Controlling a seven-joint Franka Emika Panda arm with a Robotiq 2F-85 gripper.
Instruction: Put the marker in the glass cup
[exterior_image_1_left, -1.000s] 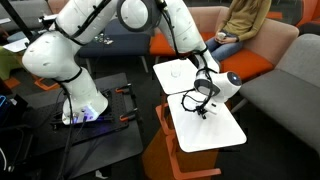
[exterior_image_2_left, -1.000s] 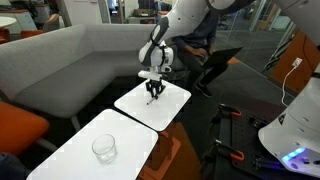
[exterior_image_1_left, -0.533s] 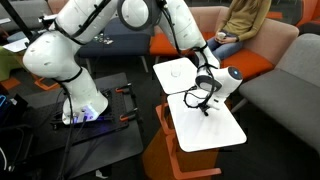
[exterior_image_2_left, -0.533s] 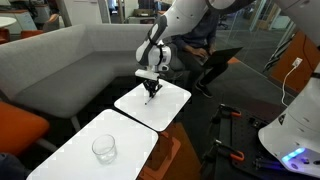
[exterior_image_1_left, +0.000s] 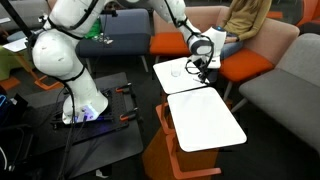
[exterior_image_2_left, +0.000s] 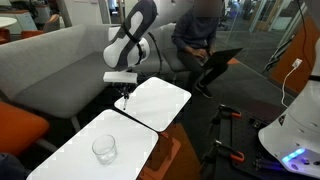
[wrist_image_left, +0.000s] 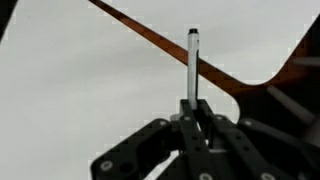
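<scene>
The gripper (wrist_image_left: 193, 110) pinches the marker (wrist_image_left: 192, 62) by one end above the white tabletops (exterior_image_2_left: 165, 100), apart from the glass cup (exterior_image_2_left: 104, 149); judged light, rigid and smooth, the marker may pivot, so a mid-barrel grip is preferable.
</scene>
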